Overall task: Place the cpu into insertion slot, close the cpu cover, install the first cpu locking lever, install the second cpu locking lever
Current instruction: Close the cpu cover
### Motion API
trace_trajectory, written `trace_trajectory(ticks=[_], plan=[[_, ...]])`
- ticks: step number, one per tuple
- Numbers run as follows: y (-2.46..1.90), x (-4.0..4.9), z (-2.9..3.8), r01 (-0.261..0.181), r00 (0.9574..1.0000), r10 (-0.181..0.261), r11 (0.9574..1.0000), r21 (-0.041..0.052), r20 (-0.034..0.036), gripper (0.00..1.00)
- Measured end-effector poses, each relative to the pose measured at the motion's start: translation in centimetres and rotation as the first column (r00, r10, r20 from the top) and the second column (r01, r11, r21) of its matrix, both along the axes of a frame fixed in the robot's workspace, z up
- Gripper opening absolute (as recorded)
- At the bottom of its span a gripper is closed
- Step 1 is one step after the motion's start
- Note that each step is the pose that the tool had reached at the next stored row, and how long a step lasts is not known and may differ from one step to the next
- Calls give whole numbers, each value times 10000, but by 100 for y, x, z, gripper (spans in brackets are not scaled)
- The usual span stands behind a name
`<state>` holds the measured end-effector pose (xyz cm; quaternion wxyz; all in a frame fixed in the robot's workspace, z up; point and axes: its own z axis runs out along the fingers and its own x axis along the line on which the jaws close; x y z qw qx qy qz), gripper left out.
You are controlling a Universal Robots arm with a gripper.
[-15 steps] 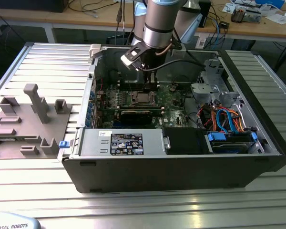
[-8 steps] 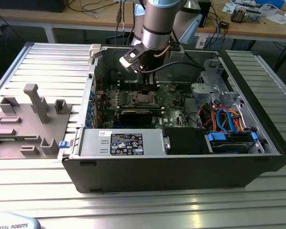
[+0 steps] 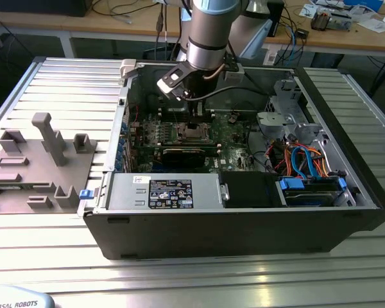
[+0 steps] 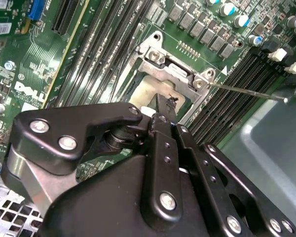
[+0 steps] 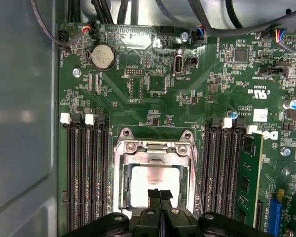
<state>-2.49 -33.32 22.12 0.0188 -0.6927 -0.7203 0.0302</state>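
Observation:
Inside the open computer case [image 3: 244, 224], my gripper [image 3: 194, 115] hangs just above the insertion slot [image 3: 191, 133] on the green board. In both wrist views the black fingers are pressed together, tips over the socket window, with nothing visible between them: gripper [image 5: 160, 193], gripper [image 4: 168, 101]. The cpu [image 5: 143, 180] lies in the socket, its pale metal top showing through the window; cpu [image 4: 147, 91]. The silver cpu cover [image 5: 155, 147] lies down around it; cover [image 4: 173, 74]. A thin wire locking lever [image 4: 246, 91] sticks out from one socket corner and runs along one side [image 5: 198, 182].
Long memory slots [image 5: 86, 173] flank the socket, and a green memory module [image 5: 246, 182] stands in one. A coin battery [image 5: 102, 56] sits further along the board. A drive cage with coloured cables [image 3: 305, 160] fills the case's right. A grey fixture tray [image 3: 38, 160] lies outside.

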Motion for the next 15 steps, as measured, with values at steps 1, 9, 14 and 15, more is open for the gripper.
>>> trace_trajectory(ticks=[1,9,14,15], plan=[[0,-12,-8,0,10000,0,10000,0,0,11],[0,-113,-132,1,10000,-1,10000,5,1,11],[-2,-120,-157,1,10000,-1,10000,11,-1,11],[-2,-120,-159,2,10000,-2,10000,12,-2,11]])
